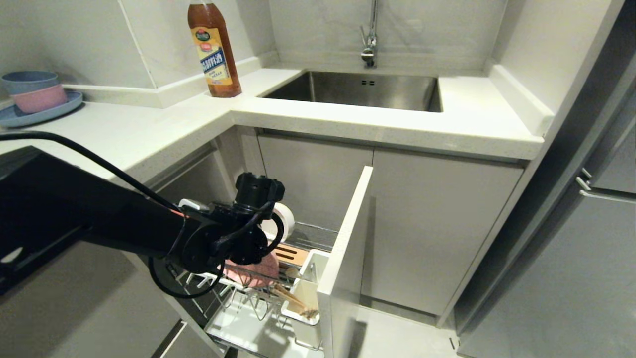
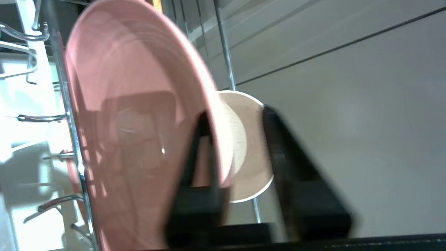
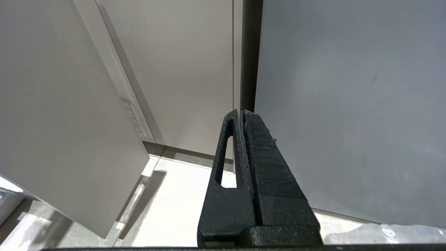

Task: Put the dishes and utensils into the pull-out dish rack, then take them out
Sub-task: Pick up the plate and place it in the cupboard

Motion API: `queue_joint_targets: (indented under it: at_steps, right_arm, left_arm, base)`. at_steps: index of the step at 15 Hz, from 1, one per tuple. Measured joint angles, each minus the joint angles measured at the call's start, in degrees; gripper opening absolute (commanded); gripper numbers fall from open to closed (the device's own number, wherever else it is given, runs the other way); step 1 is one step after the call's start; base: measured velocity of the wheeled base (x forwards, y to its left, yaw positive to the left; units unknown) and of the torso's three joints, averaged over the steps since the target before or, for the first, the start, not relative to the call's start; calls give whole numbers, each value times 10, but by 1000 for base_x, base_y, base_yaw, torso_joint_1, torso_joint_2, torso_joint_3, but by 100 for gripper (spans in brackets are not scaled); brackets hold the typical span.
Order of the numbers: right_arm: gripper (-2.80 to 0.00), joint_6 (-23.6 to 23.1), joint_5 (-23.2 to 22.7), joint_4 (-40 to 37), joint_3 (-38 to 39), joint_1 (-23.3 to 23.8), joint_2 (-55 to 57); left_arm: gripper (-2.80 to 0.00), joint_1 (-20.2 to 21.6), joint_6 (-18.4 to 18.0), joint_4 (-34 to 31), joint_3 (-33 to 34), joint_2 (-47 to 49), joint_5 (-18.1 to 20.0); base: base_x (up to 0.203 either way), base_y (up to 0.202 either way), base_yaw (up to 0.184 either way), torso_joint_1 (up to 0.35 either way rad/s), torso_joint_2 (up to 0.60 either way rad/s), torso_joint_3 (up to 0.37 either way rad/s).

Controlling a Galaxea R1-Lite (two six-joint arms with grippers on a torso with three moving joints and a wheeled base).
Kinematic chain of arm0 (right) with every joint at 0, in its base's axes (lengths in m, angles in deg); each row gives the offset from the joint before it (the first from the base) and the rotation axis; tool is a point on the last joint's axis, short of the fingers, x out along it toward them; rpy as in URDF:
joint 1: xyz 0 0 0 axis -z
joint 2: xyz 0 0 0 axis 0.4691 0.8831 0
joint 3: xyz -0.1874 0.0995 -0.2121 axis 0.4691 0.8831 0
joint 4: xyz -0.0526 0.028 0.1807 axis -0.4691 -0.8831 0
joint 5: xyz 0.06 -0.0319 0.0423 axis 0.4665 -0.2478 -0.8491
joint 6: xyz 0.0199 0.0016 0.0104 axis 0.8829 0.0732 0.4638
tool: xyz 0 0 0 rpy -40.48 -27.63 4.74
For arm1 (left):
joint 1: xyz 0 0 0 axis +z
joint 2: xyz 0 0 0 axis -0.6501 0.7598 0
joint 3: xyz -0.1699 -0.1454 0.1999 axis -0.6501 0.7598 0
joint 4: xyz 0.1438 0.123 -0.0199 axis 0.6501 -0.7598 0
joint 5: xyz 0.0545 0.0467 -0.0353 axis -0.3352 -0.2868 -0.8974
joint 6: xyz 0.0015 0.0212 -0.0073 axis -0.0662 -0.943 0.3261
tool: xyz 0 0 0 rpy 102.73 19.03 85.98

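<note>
While reaching down from the left into the pull-out dish rack [image 1: 278,318], the left gripper [image 2: 237,139] is straddling the rim of the pink plate [image 2: 139,115], its fingers [image 2: 299,167] parted with one on each side and no clamp showing. That plate is standing on edge among the chrome prongs, with the cream bowl [image 2: 251,150] just behind it. Beside them, the chopsticks [image 1: 293,299] are sitting in the white utensil cup [image 1: 310,286], near the wooden block [image 1: 293,253]. Over bare floor, the right gripper [image 3: 243,115] is hanging with fingers pressed together, holding nothing.
</note>
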Motion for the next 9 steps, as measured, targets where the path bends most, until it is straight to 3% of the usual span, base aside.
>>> queue_joint_targets:
  at_steps: [9]
  right_arm:
    - [-280,0,0,0,0,0,0]
  left_arm:
    - [0,-3,-1,-57,-4,-22,-1]
  base:
    - [0,0,0,0,0,0]
